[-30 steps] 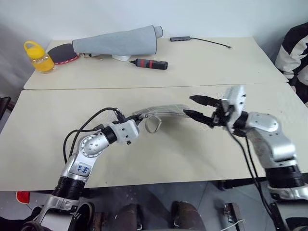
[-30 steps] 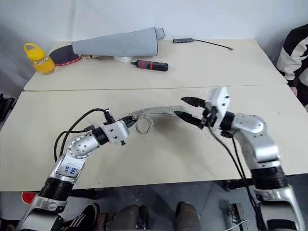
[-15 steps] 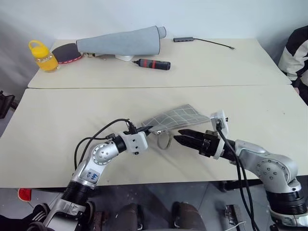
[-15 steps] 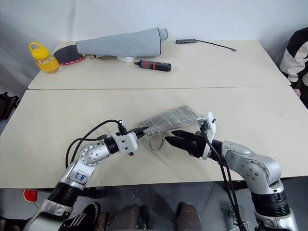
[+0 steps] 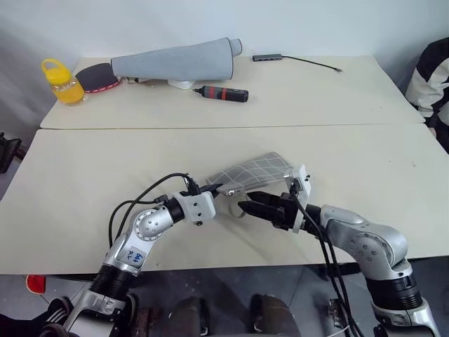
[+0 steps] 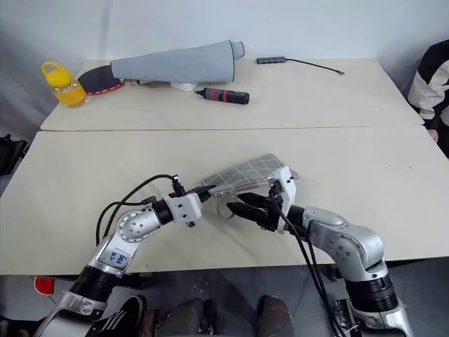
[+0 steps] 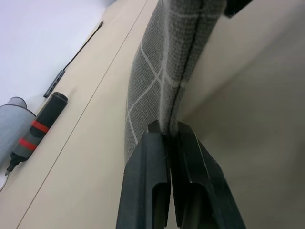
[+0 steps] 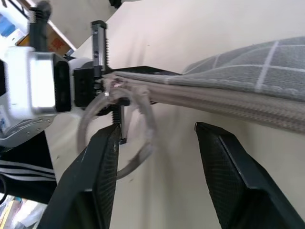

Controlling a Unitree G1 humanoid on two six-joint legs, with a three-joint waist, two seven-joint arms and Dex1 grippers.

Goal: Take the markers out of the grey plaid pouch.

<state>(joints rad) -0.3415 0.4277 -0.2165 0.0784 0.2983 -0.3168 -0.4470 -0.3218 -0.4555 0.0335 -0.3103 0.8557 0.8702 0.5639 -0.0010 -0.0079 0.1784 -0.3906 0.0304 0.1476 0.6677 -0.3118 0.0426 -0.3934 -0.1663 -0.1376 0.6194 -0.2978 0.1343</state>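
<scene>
Holding item one, the grey plaid pouch (image 5: 251, 173): I see my left gripper (image 5: 215, 189) clamped on its near-left end, fingers (image 7: 157, 167) pressed flat against the fabric edge. The pouch slants up off the near table (image 5: 84, 182), its far end toward the right. Tan zip edge faces the near side, closed along what I can see; a clear ring pull (image 8: 119, 129) hangs beside the clamped end.

Right gripper (image 5: 247, 207): just below the zip edge, pointing left toward the left gripper, fingers (image 8: 102, 171) parted with the ring pull between them, gripping nothing. Both forearms reach low over the table, converging.

Far table (image 5: 316, 91): yellow bottle (image 5: 59, 82), long grey sleeve (image 5: 175, 62), black tool with red bands (image 5: 221, 93).
</scene>
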